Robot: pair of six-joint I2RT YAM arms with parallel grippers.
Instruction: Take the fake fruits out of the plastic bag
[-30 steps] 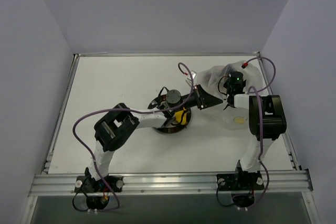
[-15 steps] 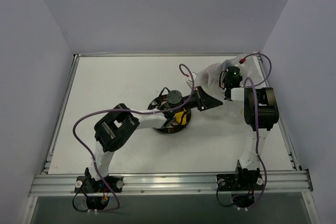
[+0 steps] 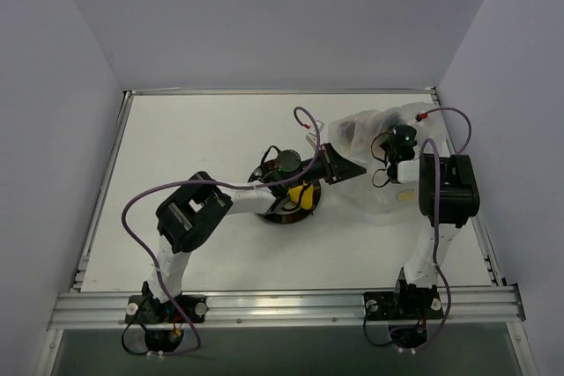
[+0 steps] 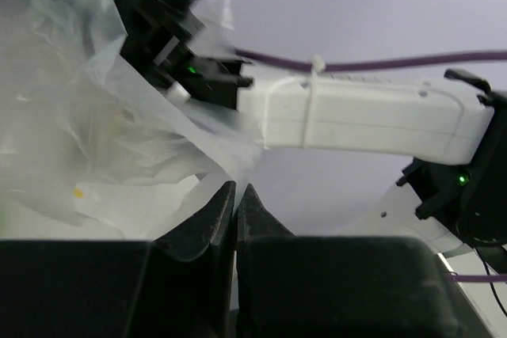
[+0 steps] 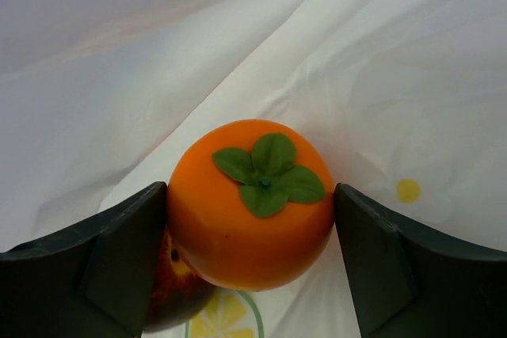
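Note:
The plastic bag (image 3: 381,184) lies crumpled at the right back of the table. My left gripper (image 3: 342,165) is shut on a thin edge of the bag (image 4: 95,132), and its fingertips (image 4: 247,195) are pressed together on the film. My right gripper (image 3: 398,143) is inside the bag. Its fingers (image 5: 119,259) touch both sides of an orange fruit (image 5: 249,203) with a green leaf top. A dark red fruit (image 5: 170,300) lies under it. A yellow fruit (image 3: 304,195) lies on the metal plate (image 3: 271,214). The green ball is not in view.
The plate sits mid-table under the left forearm. The right arm (image 4: 356,116) crosses close in front of the left wrist camera. Purple cables loop above both arms. The raised table rim (image 3: 123,156) borders the white surface.
The right gripper has shifted a little right and down inside the bag. The bag has spread lower toward the near side. The left gripper has pulled slightly left with the bag edge.

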